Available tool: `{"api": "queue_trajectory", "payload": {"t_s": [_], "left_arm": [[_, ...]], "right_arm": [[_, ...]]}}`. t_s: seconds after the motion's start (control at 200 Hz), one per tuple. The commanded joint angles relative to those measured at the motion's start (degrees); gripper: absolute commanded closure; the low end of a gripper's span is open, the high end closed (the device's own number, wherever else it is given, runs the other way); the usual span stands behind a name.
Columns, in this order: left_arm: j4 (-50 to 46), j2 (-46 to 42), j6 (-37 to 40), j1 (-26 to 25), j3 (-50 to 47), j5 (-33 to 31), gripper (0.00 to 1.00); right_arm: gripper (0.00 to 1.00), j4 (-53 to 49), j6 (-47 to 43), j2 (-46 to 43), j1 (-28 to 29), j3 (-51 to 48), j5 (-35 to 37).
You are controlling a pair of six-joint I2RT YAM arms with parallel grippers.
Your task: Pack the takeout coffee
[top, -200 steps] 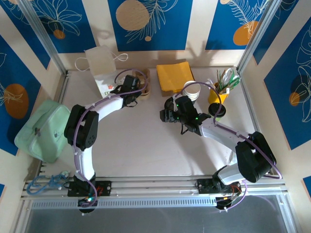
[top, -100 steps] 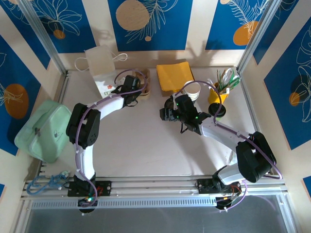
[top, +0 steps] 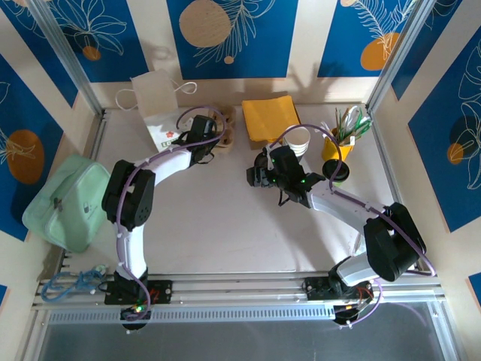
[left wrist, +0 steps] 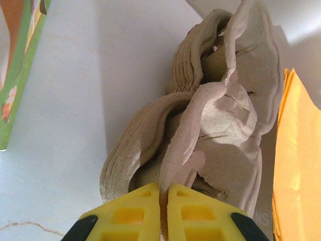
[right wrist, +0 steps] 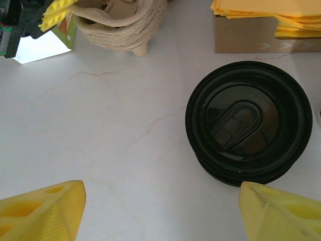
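1. Looks like the carrier-fetching step. The left gripper (left wrist: 164,200) is clenched on the thin rim of the top pulp cup carrier (left wrist: 215,125), which sits on a nested stack at the far edge of the desk (top: 225,226), a bit left of the middle.
2. The right gripper (right wrist: 160,211) is spread wide and holding nothing. It hangs over the loose black lids (right wrist: 248,123) near the middle of the desk, just in front of the yellow napkins (right wrist: 271,15).
3. The takeout coffee (top: 337,171) is off toward the right edge, right beside the yellow utensil pot (top: 336,143) and near the stack of white cups (top: 299,139). Neither gripper is touching it.
4. The paper bag (top: 154,94) stands in the far-left corner, just beside the carrier stack.
5. My guess for the next move: lift that one carrier off without dragging the whole nest along, since they look wedged together pretty tight. The free right gripper could hold the stack down, or swing right for the coffee instead.
6. So packing has barely begun, I'd say.
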Motion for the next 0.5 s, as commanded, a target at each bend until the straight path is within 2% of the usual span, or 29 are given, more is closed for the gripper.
{"api": "queue_trajectory", "payload": {"t_s": [0.0, 0.285, 0.495], "left_arm": [[2.2, -3.7, -1.0, 0.5, -0.8, 2.1, 0.92], [0.9, -10.6, 0.4, 0.0, -2.7, 5.0, 0.95], [-6.1, -19.3, 5.9, -0.2, -7.2, 8.3, 0.96]], "right_arm": [[0.20, -0.4, -0.1, 0.0, 0.5, 1.6, 1.3], [0.20, 0.0, 0.2, -0.2, 0.5, 1.3, 1.2], [0.20, 0.5, 0.4, -1.5, 0.5, 0.6, 0.9]]}}
